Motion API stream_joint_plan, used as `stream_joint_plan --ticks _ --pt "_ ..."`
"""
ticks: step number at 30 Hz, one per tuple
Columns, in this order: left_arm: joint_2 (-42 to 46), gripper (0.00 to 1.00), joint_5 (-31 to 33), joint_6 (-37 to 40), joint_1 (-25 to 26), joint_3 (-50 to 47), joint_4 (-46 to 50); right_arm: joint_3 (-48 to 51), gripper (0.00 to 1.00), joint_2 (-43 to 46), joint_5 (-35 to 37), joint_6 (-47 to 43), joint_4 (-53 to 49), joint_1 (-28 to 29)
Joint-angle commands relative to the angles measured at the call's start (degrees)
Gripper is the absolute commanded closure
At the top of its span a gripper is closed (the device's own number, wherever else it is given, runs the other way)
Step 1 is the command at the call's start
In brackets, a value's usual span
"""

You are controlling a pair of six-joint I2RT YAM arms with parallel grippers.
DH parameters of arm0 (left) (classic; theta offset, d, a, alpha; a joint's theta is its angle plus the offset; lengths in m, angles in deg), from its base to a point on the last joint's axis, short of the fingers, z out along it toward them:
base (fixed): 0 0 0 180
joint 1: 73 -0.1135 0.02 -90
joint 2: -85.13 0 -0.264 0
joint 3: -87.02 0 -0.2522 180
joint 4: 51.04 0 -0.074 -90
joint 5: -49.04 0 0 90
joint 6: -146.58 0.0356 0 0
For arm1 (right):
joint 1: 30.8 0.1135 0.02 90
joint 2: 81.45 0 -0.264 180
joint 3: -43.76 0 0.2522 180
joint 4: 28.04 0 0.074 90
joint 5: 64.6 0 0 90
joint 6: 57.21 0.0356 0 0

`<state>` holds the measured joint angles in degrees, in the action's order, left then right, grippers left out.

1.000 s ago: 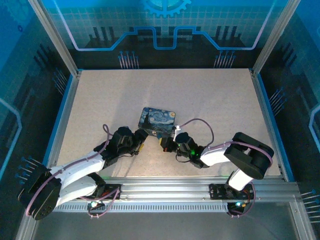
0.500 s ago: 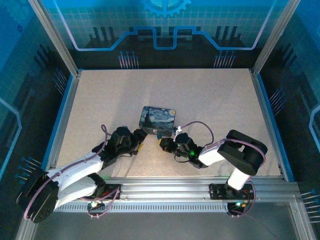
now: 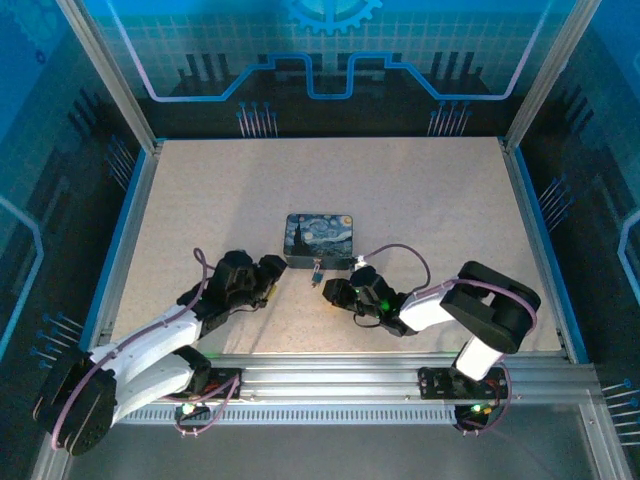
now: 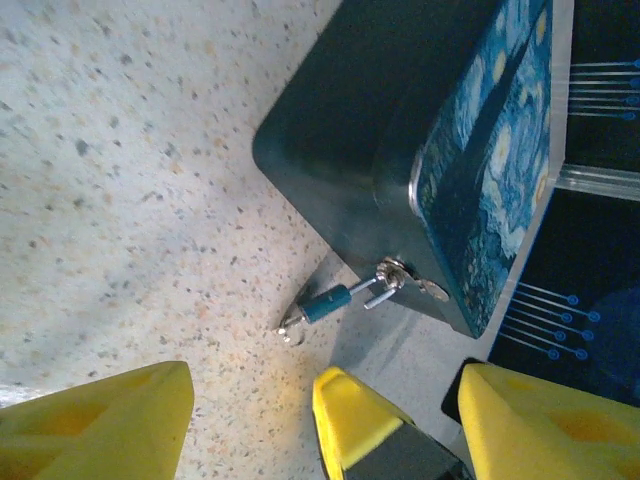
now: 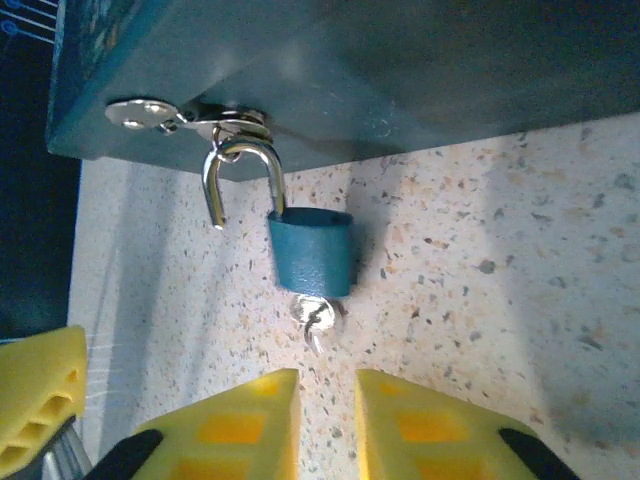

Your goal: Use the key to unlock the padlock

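A small blue padlock [image 5: 311,252] hangs by its silver shackle from the hasp [image 5: 190,118] of a swirl-painted tin [image 3: 320,232]. One shackle leg stands free of the body. The key [image 5: 318,318] sticks out of the lock's underside, resting on the table. My right gripper [image 5: 327,420] sits just below the key, open by a narrow gap with bare table between its yellow fingers. In the left wrist view the padlock [image 4: 328,300] and key [image 4: 292,322] lie ahead of my left gripper [image 4: 327,400], which is open wide and holds nothing. From above, the padlock [image 3: 317,268] lies between both grippers.
The speckled table [image 3: 420,200] stretches free behind and beside the tin. Blue rails and metal posts [image 3: 530,230] bound it. One yellow finger [image 4: 360,420] of the right gripper pokes in between my left fingers.
My right gripper has opened off the key and drawn back a little. The left gripper has widened and backed off leftward. The tin has turned squarer to the table.
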<state>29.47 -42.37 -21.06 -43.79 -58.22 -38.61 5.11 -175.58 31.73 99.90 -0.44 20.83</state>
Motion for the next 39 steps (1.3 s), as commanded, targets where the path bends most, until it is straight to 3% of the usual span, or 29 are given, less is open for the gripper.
stream_joint_plan --ticks 1,9,16,25,33,39 --pt "1.0 0.26 -2.7 4.4 -2.2 2.4 4.5 0.8 0.73 3.2 2.2 -2.8 -5.1 -0.9" --pt "-2.1 0.18 -9.2 12.1 -9.4 6.0 5.6 2.0 0.61 9.4 -0.3 -10.1 -7.1 -4.7" --pt "-11.3 0.16 -16.2 22.9 -14.8 13.6 5.7 2.8 0.41 13.5 -5.9 -14.7 -5.4 -9.7" --pt "-27.0 0.17 -20.5 33.4 -15.6 26.3 9.0 2.2 0.21 11.7 -9.4 -13.1 -2.4 -12.4" --pt "-38.0 0.19 -18.2 39.5 -15.7 36.0 15.7 1.0 0.13 7.7 -11.6 -9.7 1.1 -12.4" --pt "-41.3 0.25 -17.2 39.7 -15.6 36.6 16.9 -1.2 0.10 5.4 -12.8 -10.0 2.1 -12.5"
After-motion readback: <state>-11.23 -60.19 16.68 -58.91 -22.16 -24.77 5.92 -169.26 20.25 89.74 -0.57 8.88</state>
